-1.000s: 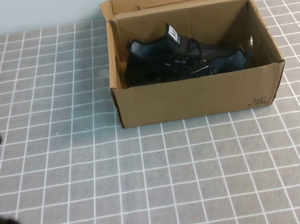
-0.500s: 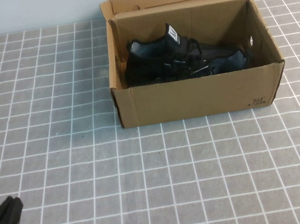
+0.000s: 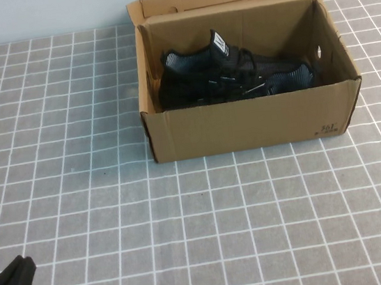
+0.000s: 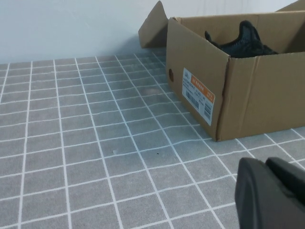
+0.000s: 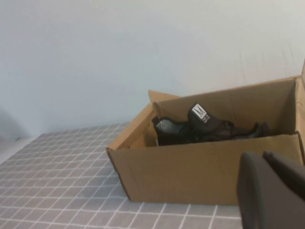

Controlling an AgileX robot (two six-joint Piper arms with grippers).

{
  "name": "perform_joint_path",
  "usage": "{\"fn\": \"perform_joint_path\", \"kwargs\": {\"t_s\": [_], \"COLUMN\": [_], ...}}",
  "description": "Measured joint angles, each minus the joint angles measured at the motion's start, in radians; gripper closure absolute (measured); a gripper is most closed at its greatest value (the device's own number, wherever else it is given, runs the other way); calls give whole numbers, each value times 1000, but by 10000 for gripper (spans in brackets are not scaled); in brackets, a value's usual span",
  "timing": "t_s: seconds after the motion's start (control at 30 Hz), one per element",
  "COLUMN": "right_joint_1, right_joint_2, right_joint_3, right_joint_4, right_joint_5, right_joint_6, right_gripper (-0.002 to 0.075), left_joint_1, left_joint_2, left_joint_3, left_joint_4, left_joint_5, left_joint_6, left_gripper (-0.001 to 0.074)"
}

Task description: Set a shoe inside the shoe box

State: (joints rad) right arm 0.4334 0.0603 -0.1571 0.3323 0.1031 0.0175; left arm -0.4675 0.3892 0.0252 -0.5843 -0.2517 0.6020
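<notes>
The brown cardboard shoe box (image 3: 244, 123) stands open at the back middle of the table, its flap lid up behind it. Two black knit sneakers, one with a white tongue label, lie inside on the box floor, head to tail. They also show in the left wrist view (image 4: 244, 40) and the right wrist view (image 5: 205, 126). My left gripper (image 3: 16, 271) is shut and empty, low at the near left corner, far from the box. My right gripper (image 5: 263, 156) is shut and empty, out of the high view, in front of the box wall (image 5: 200, 167).
The table is covered by a grey cloth with a white grid (image 3: 222, 222). The box's left end carries a white barcode label (image 4: 198, 95). A pale wall runs behind the table. No other objects are in view.
My left arm has drawn back from the left edge to the near left corner of the high view. The box and the sneakers have not moved.
</notes>
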Motion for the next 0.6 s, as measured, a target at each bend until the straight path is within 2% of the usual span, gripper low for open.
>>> {"fn": "perform_joint_path", "kwargs": {"t_s": [0.13, 0.23, 0.47, 0.6], "right_joint_1": [0, -15, -279, -316], "right_joint_2": [0, 0, -13, -64], "right_joint_3": [21, 57, 181, 183], "right_joint_4": [-12, -81, -122, -130], "right_joint_5": [-6, -61, -95, 7], "right_joint_6": [-2, -57, -93, -101], "right_gripper": [742, 742, 742, 742], "left_joint_1": [0, 0, 0, 0], "left_joint_2": [2, 2, 2, 2], "left_joint_3": [0, 0, 0, 0], "left_joint_4": [0, -1, -1, -2], "left_joint_5": [3, 5, 6, 6], "left_joint_6": [0, 0, 0, 0], "left_gripper": [736, 736, 736, 736]}}
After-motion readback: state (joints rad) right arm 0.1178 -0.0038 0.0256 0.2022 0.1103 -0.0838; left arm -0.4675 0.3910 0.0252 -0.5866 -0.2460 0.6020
